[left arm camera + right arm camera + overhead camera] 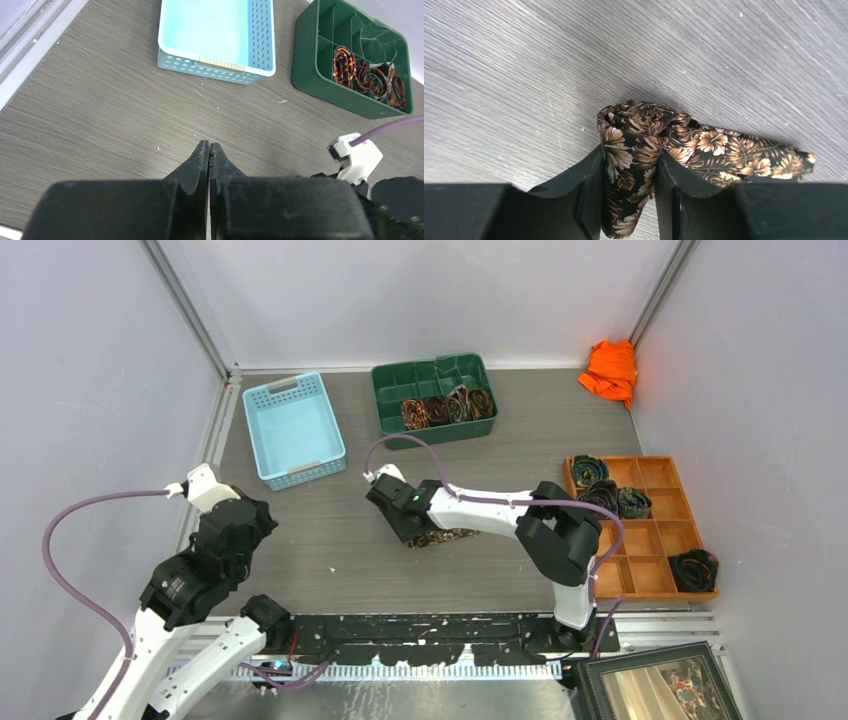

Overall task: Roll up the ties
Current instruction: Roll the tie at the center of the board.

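The tie [649, 145], black with tan leaves, lies on the table [330, 540] at the middle of the top view. Its folded or rolled end stands between the fingers of the right hand [630, 165], which is part open around it. The rest trails along the table toward the right of the wrist view, ending in a point. In the top view the right hand [400, 520] covers most of the tie [440, 537].

The left hand [209, 150] is clenched with nothing in it, its fingertips touching. It hangs over bare table at the left of the top view.

Rolled ties [447, 406] sit side by side in the lower row of a green tray [420, 375] at upper centre. A blue basket [293, 430] stands just left of it. At the right edge, a wooden tray [650, 570] holds dark coils [633, 502] in several compartments. An orange cloth [610, 370] lies in the upper right corner.
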Robot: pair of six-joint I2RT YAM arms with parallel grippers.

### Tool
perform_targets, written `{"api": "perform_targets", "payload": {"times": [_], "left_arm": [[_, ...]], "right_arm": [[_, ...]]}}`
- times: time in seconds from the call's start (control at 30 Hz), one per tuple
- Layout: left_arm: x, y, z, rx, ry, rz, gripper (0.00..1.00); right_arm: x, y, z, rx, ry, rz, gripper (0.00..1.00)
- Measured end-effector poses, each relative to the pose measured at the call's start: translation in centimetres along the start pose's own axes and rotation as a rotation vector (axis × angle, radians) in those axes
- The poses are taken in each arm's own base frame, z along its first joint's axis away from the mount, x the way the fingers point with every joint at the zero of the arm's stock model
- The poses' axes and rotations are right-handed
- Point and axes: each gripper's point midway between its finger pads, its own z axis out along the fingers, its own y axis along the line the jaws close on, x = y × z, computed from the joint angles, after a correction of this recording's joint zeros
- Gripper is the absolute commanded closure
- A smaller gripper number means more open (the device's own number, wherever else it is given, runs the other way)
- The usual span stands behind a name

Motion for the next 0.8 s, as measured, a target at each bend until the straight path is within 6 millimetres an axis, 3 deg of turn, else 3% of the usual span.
{"api": "perform_targets", "payload": {"times": [0.13, 0.3, 0.53, 0.67, 0.8], "left_arm": [[-0.1, -0.5, 0.4, -0.002, 0.003, 0.02, 1.0], [-0.7, -1.3, 0.5, 0.008, -0.006, 0.029, 1.0], [-1.4, -2.9, 0.8, 0.044, -0.007, 0.033, 1.0], [-1.1, -3.9, 1.3, 0.067, 0.009, 0.042, 1.0], [-0.4, -5.3, 2.0, 0.094, 0.04, 0.05, 1.0]], "right_arm": [[-1.0, 1.5, -0.4, -0.17, 0.0, 0.096, 0.65], [-2.1, 6.0, -1.7, -0.43, -0.004, 0.18, 0.64], [-1.4, 10.2, -3.6, -0.712, 0.029, 0.299, 0.66], [-0.9, 10.3, -4.1, -0.804, 0.04, 0.39, 0.66], [-0.2, 9.2, -4.7, -0.853, 0.026, 0.475, 0.66]]}}
